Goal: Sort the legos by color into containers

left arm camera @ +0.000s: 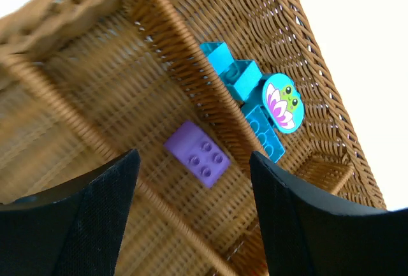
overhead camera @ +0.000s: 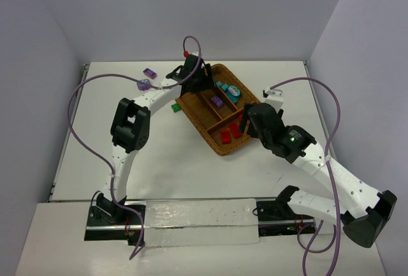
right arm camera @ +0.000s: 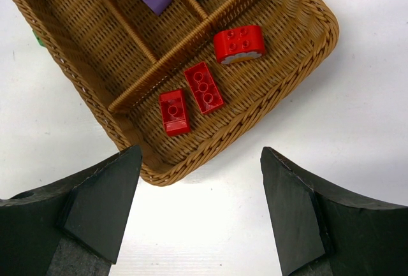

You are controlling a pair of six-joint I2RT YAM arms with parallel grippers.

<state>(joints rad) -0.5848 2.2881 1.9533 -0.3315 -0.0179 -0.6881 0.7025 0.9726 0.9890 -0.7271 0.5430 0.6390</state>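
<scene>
The brown wicker tray (overhead camera: 210, 123) sits mid-table. Its crosswise compartment holds three red legos (right arm camera: 203, 87). A purple lego (left arm camera: 197, 153) lies in a long compartment. Teal legos (left arm camera: 245, 91), one of them a round piece with a frog picture (left arm camera: 284, 102), lie in the long compartment beside it. My left gripper (overhead camera: 199, 82) is open and empty above the purple lego, which shows between the fingers (left arm camera: 102, 212). My right gripper (overhead camera: 246, 120) is open and empty over the table just off the tray's near corner (right arm camera: 159, 174).
Two purple legos (overhead camera: 150, 72) (overhead camera: 144, 85) lie on the table left of the tray. A green lego (overhead camera: 174, 108) lies by the tray's left side. The arms' purple cables arch over both sides.
</scene>
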